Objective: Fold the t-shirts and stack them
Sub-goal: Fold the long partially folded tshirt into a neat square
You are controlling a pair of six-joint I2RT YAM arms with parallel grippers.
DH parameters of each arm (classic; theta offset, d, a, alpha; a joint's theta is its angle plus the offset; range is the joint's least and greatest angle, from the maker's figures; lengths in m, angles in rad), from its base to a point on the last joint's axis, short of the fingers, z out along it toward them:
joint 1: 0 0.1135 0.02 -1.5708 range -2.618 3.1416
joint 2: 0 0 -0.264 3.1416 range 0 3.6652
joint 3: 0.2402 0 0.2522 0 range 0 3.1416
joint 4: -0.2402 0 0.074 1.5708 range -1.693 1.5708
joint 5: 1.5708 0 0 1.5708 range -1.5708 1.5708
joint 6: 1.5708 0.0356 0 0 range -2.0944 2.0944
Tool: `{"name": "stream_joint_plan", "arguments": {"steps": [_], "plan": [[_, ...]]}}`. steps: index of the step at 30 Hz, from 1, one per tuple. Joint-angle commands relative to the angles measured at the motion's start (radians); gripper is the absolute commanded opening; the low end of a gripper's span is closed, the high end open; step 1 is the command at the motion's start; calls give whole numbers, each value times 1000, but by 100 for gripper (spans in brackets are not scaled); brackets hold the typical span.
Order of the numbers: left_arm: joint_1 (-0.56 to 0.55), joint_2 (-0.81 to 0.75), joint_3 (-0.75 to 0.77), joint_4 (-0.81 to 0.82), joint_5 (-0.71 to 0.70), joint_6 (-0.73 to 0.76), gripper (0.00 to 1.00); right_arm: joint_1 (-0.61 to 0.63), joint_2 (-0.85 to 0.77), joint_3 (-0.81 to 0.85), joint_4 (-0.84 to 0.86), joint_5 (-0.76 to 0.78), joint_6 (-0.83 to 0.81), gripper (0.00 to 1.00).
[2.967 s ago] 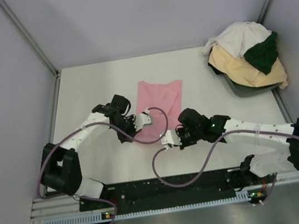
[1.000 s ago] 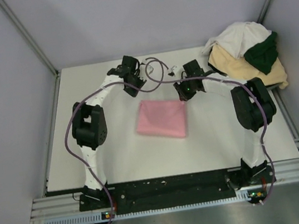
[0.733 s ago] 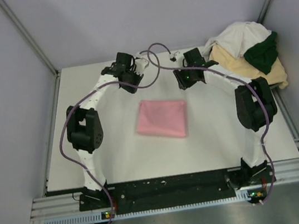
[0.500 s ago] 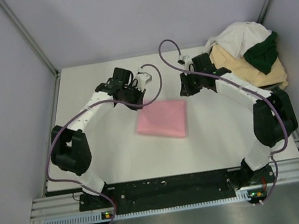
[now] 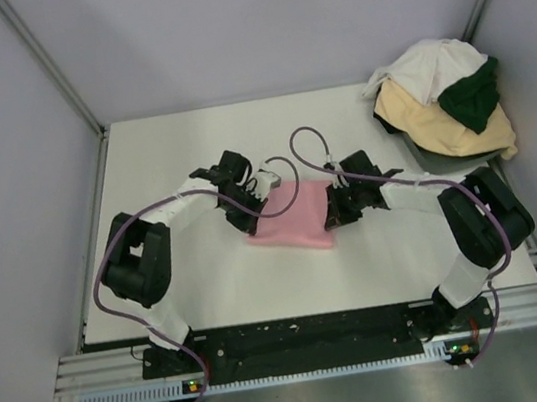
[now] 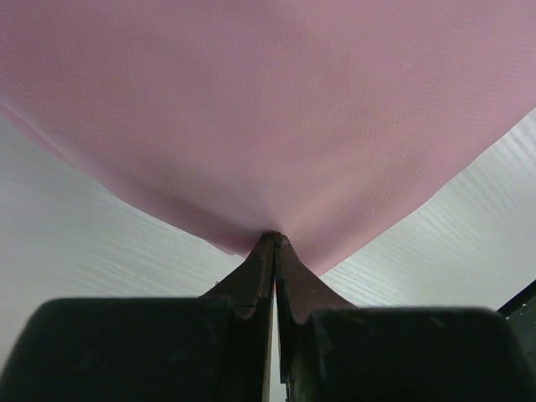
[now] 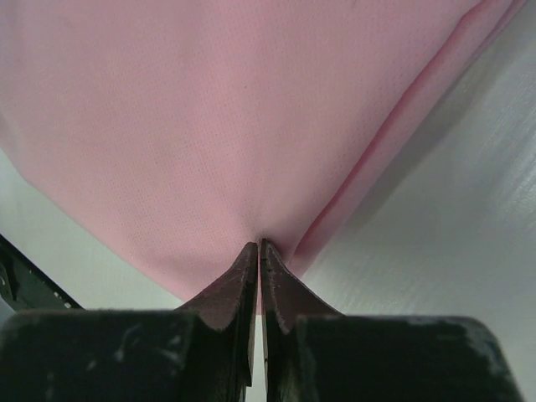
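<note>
A folded light pink t-shirt (image 5: 293, 213) lies at the middle of the white table (image 5: 188, 274). My left gripper (image 5: 253, 223) is shut on its near left corner, and my right gripper (image 5: 332, 219) is shut on its near right corner. In the left wrist view the pink cloth (image 6: 268, 109) puckers into the closed tips (image 6: 274, 239). The right wrist view shows the same: cloth (image 7: 209, 109) pinched at the tips (image 7: 260, 244). A white t-shirt (image 5: 425, 66), a pale tan one (image 5: 440, 130) and a dark green one (image 5: 472, 95) lie heaped at the back right.
The heap of shirts sits on a dark bin at the table's back right corner. Grey walls and metal frame posts close in the table at the back and sides. Purple cables loop above both wrists.
Both arms were at the back of the table with the pink shirt lying free. They have come down and closed on the shirt's near corners.
</note>
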Motion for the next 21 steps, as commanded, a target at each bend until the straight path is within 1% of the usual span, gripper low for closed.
{"name": "stream_joint_plan", "arguments": {"steps": [1, 3, 5, 7, 9, 11, 13, 15, 17, 18, 19, 20, 21], "plan": [[7, -13, -28, 10, -42, 28, 5, -5, 0, 31, 42, 56, 8, 4], [7, -31, -29, 14, -62, 32, 6, -5, -12, 42, 16, 75, -1, 5], [7, -49, -26, 13, -85, 43, 8, -7, -28, 56, -13, 97, -13, 8], [12, -82, -13, 14, -85, 52, 16, -5, -49, 79, -44, 109, -29, 13], [25, -123, 6, 37, -50, 22, 30, -7, -83, 96, -70, 128, -38, 20], [65, -146, 20, 79, 25, -61, 39, -11, -116, 105, -93, 157, -40, 29], [111, -137, 27, 149, 102, -174, 45, -23, -147, 110, -113, 169, -40, 36], [144, -96, 35, 186, 136, -283, 50, -36, -164, 107, -122, 177, -43, 39], [151, -34, 62, 197, 174, -356, 56, -42, -173, 104, -133, 186, -55, 40], [151, -7, 75, 202, 201, -380, 61, -42, -175, 102, -141, 189, -60, 40], [151, 19, 82, 211, 223, -403, 62, -42, -181, 101, -142, 194, -63, 40], [151, 39, 84, 221, 232, -426, 66, -40, -186, 96, -147, 198, -66, 40], [151, 59, 87, 234, 232, -443, 66, -43, -190, 88, -147, 204, -66, 40]]}}
